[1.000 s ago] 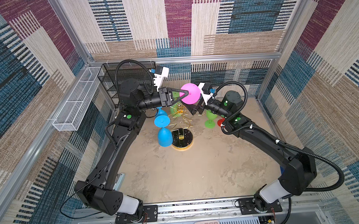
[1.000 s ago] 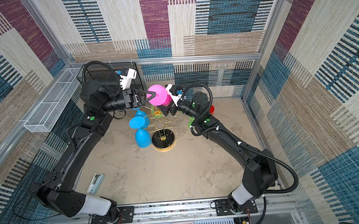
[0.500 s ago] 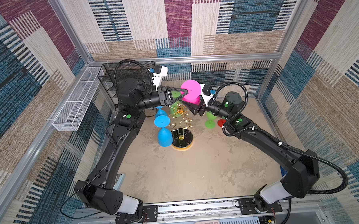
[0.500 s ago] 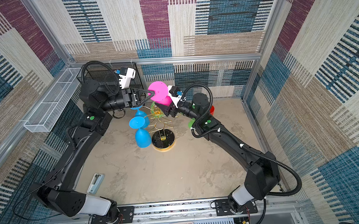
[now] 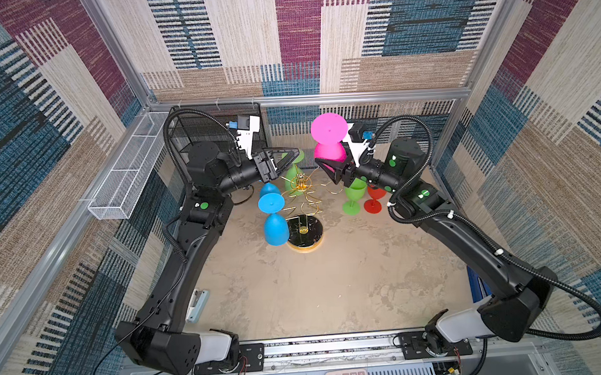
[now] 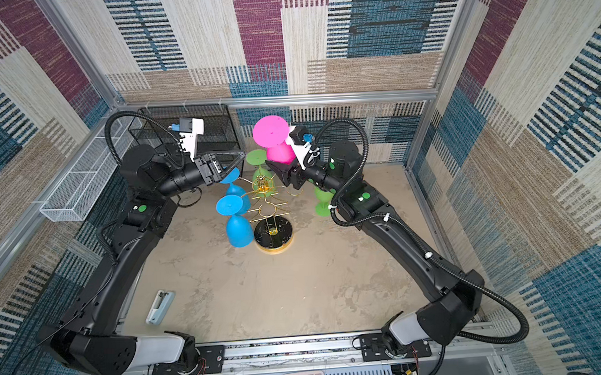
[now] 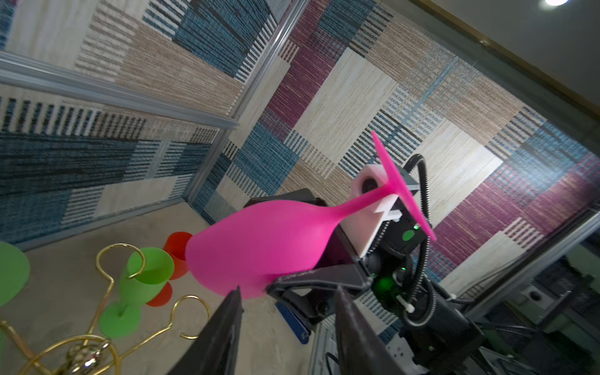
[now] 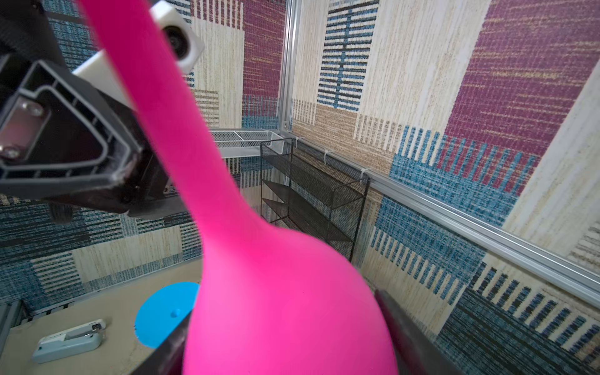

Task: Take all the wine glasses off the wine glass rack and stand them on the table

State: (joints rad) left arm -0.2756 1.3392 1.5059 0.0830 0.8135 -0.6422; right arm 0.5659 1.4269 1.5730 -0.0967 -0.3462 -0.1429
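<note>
A pink wine glass [image 5: 329, 151] [image 6: 279, 153] hangs upside down, foot up, above and behind the gold wine glass rack [image 5: 301, 192] [image 6: 272, 233]. My right gripper [image 5: 329, 166] [image 6: 274, 165] is shut on its bowl; in the right wrist view the bowl [image 8: 285, 308] fills the gap between the fingers. My left gripper [image 5: 292, 155] [image 6: 238, 159] stands open to the left of the glass, apart from it. In the left wrist view its jaws [image 7: 289, 293] hold nothing, with the pink glass [image 7: 259, 250] just beyond.
Two blue glasses [image 5: 275, 227] and a green one [image 5: 293, 176] hang on the rack. A green glass [image 5: 353, 197] and a red glass [image 5: 374, 200] stand on the table under my right arm. A black mesh shelf [image 5: 216, 129], white wire basket [image 5: 124, 178] and stapler [image 5: 196, 304] lie left.
My left gripper has opened, let go of the pink glass and drawn back to the left. My right gripper has closed on the bowl and the glass sits a little higher.
</note>
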